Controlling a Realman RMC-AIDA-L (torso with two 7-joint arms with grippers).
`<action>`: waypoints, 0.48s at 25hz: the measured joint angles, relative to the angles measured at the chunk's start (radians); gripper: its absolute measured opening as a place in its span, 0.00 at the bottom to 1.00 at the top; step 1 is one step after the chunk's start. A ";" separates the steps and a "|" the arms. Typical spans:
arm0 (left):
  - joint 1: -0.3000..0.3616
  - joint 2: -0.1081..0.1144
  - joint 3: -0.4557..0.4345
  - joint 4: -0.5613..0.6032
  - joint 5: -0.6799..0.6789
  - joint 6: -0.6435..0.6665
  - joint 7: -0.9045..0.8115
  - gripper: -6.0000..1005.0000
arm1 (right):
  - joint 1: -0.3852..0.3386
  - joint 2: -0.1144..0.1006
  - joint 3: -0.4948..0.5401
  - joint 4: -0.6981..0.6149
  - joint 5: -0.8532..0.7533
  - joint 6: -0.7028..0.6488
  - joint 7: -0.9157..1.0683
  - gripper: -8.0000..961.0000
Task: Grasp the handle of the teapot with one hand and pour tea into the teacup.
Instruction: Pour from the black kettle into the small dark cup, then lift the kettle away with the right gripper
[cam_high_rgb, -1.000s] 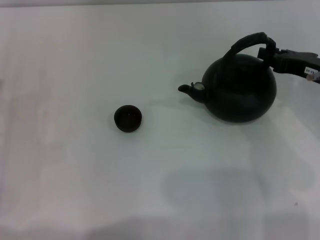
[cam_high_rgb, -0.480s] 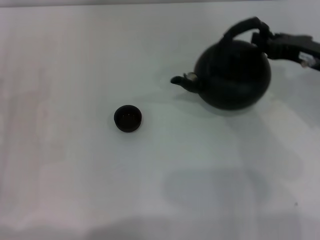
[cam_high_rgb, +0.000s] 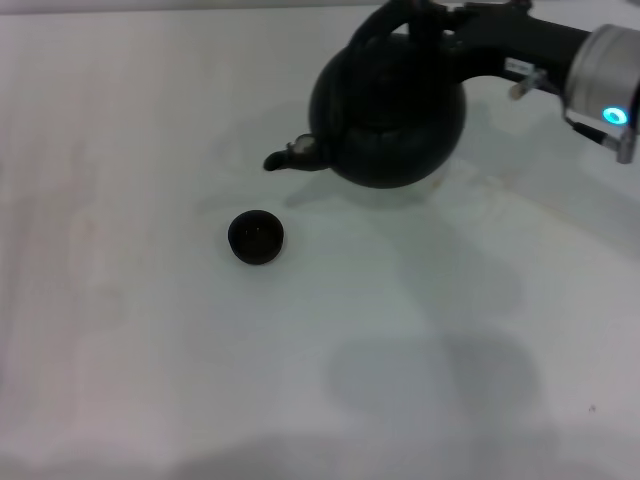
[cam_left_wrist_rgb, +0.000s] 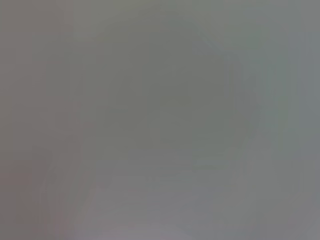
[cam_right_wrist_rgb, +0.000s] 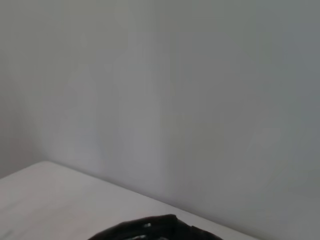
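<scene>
The large round black teapot (cam_high_rgb: 388, 110) hangs in the air at the back of the table, tilted with its short spout (cam_high_rgb: 285, 157) pointing left and down. My right gripper (cam_high_rgb: 425, 18) comes in from the right and is shut on the black arched handle (cam_high_rgb: 398, 15) at the pot's top. The tiny dark teacup (cam_high_rgb: 256, 237) stands on the table, below and a little left of the spout tip, apart from it. A dark sliver of the teapot (cam_right_wrist_rgb: 155, 229) shows in the right wrist view. The left gripper is out of view.
The white table (cam_high_rgb: 150, 350) spreads under everything. My right arm (cam_high_rgb: 590, 70), with a lit blue ring, crosses the back right corner. The left wrist view shows only a blank grey surface.
My right gripper has lifted the teapot and carried it left towards the teacup, tipping the spout downward. The teacup has not moved.
</scene>
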 joint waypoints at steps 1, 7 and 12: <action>0.000 0.000 0.001 0.000 0.000 0.003 0.000 0.86 | 0.006 0.000 -0.021 -0.006 -0.010 0.015 -0.009 0.23; 0.001 0.000 0.003 -0.001 0.003 0.032 0.001 0.86 | 0.022 0.000 -0.122 -0.028 -0.095 0.096 -0.039 0.22; 0.001 -0.002 0.003 -0.002 0.003 0.035 0.001 0.86 | 0.023 0.001 -0.199 -0.037 -0.107 0.157 -0.109 0.22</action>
